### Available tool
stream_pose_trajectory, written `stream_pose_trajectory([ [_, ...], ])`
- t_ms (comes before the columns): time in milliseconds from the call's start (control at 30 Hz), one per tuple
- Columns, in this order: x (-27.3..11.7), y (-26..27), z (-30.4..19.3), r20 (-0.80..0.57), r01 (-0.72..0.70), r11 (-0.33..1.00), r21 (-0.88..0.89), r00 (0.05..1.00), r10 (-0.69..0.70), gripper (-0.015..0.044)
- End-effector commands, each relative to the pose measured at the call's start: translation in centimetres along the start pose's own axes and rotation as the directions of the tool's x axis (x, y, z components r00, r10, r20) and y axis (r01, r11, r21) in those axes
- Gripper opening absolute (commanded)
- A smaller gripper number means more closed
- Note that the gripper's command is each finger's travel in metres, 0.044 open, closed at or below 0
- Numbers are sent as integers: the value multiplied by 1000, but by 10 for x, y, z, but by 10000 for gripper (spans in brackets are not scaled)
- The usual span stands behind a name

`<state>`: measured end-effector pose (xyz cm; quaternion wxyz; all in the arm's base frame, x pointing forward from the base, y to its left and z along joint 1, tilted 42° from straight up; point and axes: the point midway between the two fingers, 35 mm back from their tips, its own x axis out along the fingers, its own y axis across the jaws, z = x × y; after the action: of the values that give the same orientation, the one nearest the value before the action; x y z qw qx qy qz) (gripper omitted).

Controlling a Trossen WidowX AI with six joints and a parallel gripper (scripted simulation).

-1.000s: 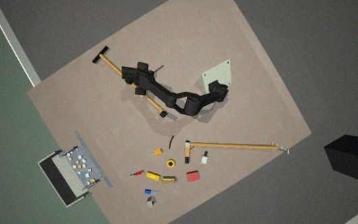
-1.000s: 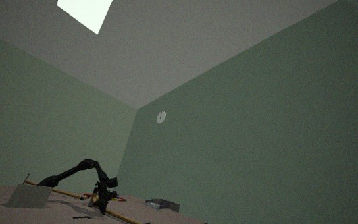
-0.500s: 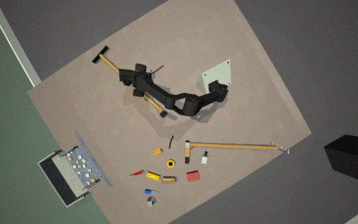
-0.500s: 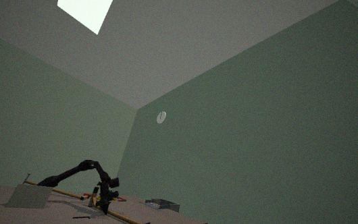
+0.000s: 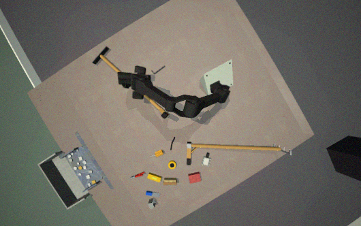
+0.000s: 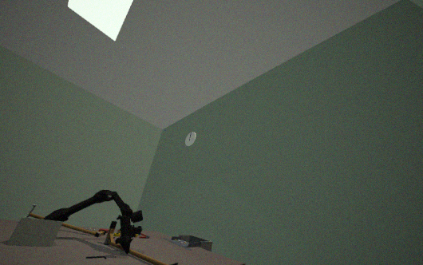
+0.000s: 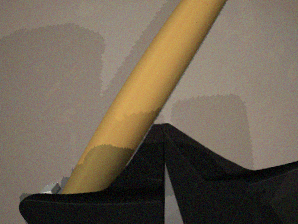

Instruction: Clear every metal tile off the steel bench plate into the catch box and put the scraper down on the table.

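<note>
A wooden-handled tool (image 5: 110, 64) (image 6: 143, 257) (image 7: 150, 75) with a wide black head, probably the scraper, lies diagonally under the arm. My gripper (image 5: 126, 84) (image 6: 127, 251) (image 7: 160, 131) points down at its handle. The fingers are shut together with nothing between them; the handle runs beside and partly behind them in the wrist view. The steel plate (image 5: 92, 164) lies at the lower left, with several small white metal tiles (image 5: 84, 163) and a couple of orange ones (image 5: 80, 167) on it. The catch box (image 5: 54, 185) adjoins the plate's outer end.
A longer wooden pole (image 5: 235, 147) with a crosspiece and small prongs lies at the right. A yellow ring (image 5: 172, 165), a red block (image 5: 195, 178), yellow blocks (image 5: 154, 177) and small tools lie between it and the plate. A pale panel (image 5: 219, 73) (image 6: 33, 233) stands by the arm's base.
</note>
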<state>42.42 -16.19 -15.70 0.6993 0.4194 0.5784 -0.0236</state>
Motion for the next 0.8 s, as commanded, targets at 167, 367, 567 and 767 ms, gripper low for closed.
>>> stream_pose_trajectory([
  [167, 1, 8, 8, 7, -3, 1000, -2, 1000, 3, 0],
  [367, 3, 13, 11, 7, -3, 1000, -2, 1000, 3, 0],
  [567, 4, 18, 15, 7, -3, 1000, -2, 1000, 3, 0],
  [767, 6, 23, 18, 7, -3, 1000, -2, 1000, 3, 0],
])
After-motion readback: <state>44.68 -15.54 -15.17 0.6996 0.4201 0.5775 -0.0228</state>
